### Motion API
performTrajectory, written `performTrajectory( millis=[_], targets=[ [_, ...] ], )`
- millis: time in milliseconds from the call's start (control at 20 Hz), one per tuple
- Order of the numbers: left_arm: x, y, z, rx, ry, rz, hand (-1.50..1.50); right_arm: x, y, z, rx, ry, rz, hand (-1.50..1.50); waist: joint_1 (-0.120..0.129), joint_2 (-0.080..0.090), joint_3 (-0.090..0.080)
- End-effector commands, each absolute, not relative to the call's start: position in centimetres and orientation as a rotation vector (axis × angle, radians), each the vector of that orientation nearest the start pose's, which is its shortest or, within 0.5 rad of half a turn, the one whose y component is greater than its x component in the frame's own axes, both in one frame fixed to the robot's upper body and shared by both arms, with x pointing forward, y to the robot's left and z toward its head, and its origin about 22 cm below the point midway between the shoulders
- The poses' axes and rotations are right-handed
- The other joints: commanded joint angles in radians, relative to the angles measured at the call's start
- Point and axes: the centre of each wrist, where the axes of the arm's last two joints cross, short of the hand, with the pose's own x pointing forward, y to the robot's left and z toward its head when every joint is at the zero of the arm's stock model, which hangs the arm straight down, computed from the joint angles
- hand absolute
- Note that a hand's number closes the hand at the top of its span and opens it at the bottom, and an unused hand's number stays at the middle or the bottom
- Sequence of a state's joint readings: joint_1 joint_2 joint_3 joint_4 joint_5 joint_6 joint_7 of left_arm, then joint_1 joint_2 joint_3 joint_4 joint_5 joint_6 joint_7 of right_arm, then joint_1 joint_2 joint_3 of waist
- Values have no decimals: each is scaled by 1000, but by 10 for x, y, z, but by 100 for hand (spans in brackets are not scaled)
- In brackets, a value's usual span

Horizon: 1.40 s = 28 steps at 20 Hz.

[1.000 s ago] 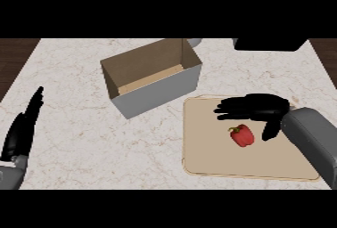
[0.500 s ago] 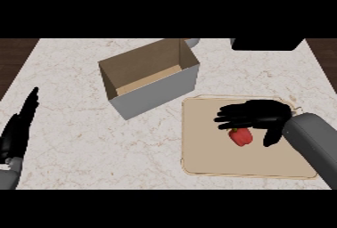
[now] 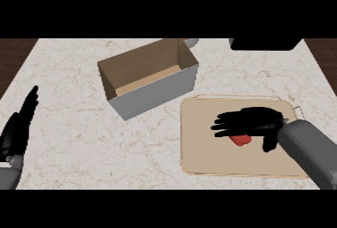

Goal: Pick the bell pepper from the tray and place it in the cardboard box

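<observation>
right hand (image 3: 253, 122) sat over tray (image 3: 197, 156), fingers spread, uncurled, above bell pepper (image 3: 241, 141) | cardboard box (image 3: 148, 78) up-left of tray | left hand (image 3: 20, 127) open, far left

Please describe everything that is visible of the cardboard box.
The cardboard box stands upright on the marbled counter, its top open. Inside it looks brown, like plain cardboard; its outer walls look grey. Nothing shows inside. It is turned askew to the counter's edges, up and left of the tray, one corner near the tray's corner. As far as shows, only the counter touches it.
</observation>
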<state>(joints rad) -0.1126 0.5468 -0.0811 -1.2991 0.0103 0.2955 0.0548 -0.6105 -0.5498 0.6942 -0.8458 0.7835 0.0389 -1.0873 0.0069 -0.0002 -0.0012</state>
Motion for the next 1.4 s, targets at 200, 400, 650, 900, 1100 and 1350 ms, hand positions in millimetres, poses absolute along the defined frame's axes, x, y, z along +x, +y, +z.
performTrajectory(
  millis=[200, 400, 650, 900, 1100, 1350],
  targets=[
    [259, 363, 21, 642, -1355, -218, 0, 353, -237, -10, -217, 2348, -2519, 150, 3, 0, 2],
    [264, 367, 9, 634, -1363, -204, 0, 353, -246, -14, -147, 2402, -2418, 150, -1, 4, 2],
    [257, 365, 8, 683, -1344, -189, 0, 342, -264, -34, 562, 2814, -2700, 150, -51, -10, -1],
    [246, 380, 6, 718, -1304, -148, 0, 327, -304, -52, 1594, 3023, -2772, 150, -99, -31, -7],
    [247, 383, 12, 723, -1311, -168, 0, 342, -273, -30, 2199, 2958, -2350, 150, -83, -35, -8],
    [240, 383, 7, 718, -1299, -154, 0, 350, -214, 19, 2306, 3059, -1851, 150, -80, -43, -7]
  ],
)
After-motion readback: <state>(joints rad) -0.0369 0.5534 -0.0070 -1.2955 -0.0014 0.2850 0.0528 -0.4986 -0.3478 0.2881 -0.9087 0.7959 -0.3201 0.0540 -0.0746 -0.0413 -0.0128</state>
